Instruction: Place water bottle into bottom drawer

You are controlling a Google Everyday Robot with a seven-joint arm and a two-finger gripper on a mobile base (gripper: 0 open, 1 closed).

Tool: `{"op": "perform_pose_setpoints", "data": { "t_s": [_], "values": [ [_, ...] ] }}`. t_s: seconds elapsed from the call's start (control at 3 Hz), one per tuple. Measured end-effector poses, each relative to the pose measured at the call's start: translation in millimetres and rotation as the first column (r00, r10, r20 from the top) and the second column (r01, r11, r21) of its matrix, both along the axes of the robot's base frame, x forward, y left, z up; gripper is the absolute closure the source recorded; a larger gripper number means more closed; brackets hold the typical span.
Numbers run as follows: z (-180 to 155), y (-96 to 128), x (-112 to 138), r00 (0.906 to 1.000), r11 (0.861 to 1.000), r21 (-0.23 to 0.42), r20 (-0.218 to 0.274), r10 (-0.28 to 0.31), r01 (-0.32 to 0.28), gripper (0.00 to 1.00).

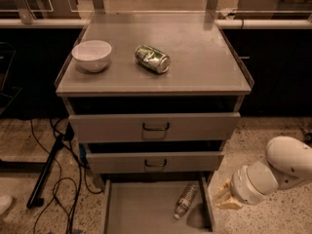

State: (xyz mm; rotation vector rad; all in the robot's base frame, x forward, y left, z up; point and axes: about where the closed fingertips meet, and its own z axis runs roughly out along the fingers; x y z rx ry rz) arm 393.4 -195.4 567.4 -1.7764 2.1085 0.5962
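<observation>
The water bottle [185, 199] lies on its side on the flat grey floor of the bottom drawer [141, 208], near the right wall, cap toward the front. The drawer is pulled out. My gripper [223, 197] is at the lower right, outside the drawer's right wall, a short way right of the bottle and apart from it. It holds nothing. The white arm [278, 169] reaches in from the right edge.
A white bowl [91, 55] and a crushed green can [152, 58] sit on the cabinet top [195, 48]. The two upper drawers [155, 126] with dark handles are nearly closed. Black cables and a stand leg [46, 174] lie on the floor at left.
</observation>
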Motion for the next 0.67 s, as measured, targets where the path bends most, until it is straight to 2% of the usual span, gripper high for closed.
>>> {"op": "perform_pose_setpoints", "data": {
  "t_s": [0.33,0.67],
  "values": [
    [-18,-83,-37,0.9825,0.985,-0.041,-0.074,-0.171,0.168,1.0],
    [-32,-150,-71,0.9375,0.946,-0.067,-0.125,-0.325,0.319,1.0]
  ]
}}
